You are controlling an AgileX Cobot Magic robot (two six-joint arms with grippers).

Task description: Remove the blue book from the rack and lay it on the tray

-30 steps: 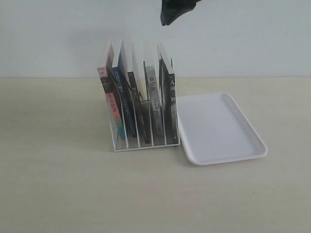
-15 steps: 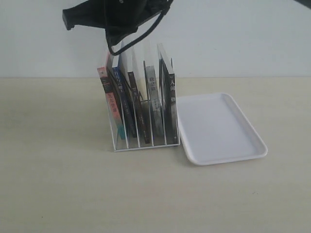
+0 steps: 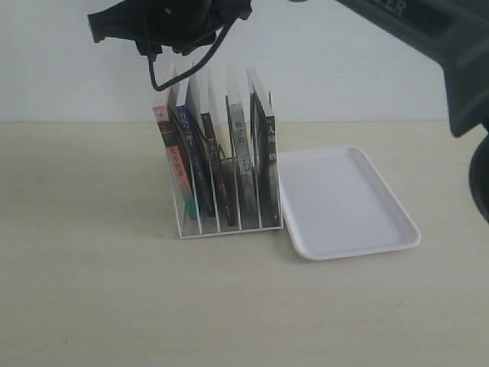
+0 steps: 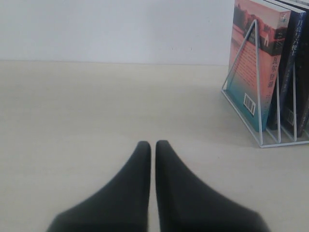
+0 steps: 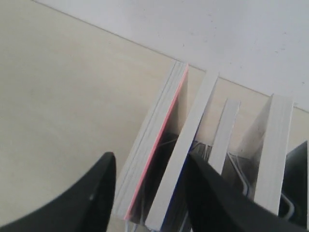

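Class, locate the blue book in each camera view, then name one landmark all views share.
Exterior: the blue book stands in the rack's second slot from the left.
Left wrist: dark spine just behind the pink-spined book.
Right wrist: page edges beside the pink-edged block.
Shared landmark: that pink-spined book.

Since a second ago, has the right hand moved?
Yes. The right hand has shifted left, from above the rack's right end to above its left end.
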